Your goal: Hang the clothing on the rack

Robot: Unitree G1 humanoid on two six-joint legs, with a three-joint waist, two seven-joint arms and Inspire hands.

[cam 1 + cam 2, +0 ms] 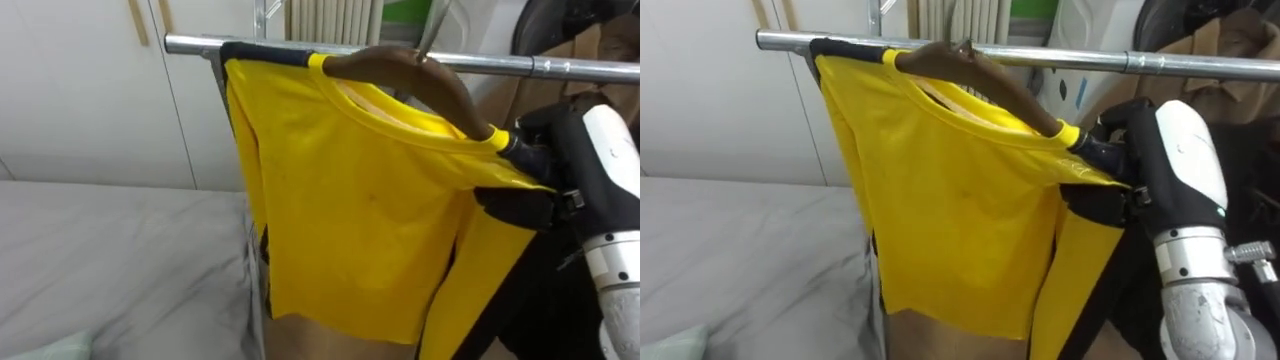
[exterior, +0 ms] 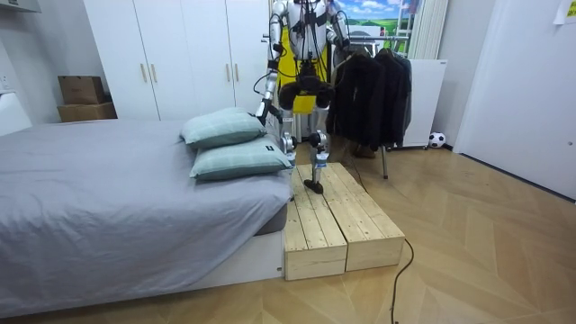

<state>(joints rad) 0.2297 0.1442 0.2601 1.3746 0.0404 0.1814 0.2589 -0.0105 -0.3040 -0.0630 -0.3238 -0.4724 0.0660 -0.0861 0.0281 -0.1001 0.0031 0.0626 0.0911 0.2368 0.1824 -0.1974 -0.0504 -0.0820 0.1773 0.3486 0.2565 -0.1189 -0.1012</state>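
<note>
Hidden: hanger hook cut off at 12 o'clock; whether it catches the rail, cannot tell.
Count: one yellow shirt (image 1: 350, 200), one wooden hanger (image 1: 420, 75), one metal rail (image 1: 570, 68).
Shirt: on the hanger, at the rail.
Right hand (image 1: 528, 182): 3 o'clock, fingers curled round shirt's shoulder.
Left hand (image 2: 262, 111): lowered, fingers unreadable.

Room's pretty plain: white wardrobe doors (image 1: 90, 90) way off to the left of the right hand (image 1: 540, 155), grey bed (image 1: 110, 270) down and left of it, a ribbed white radiator (image 1: 330, 18) up behind it. Light wood floor (image 2: 486, 234), two pillows (image 2: 225, 128) on the bed, cardboard boxes (image 2: 85, 97) in the corner.
</note>
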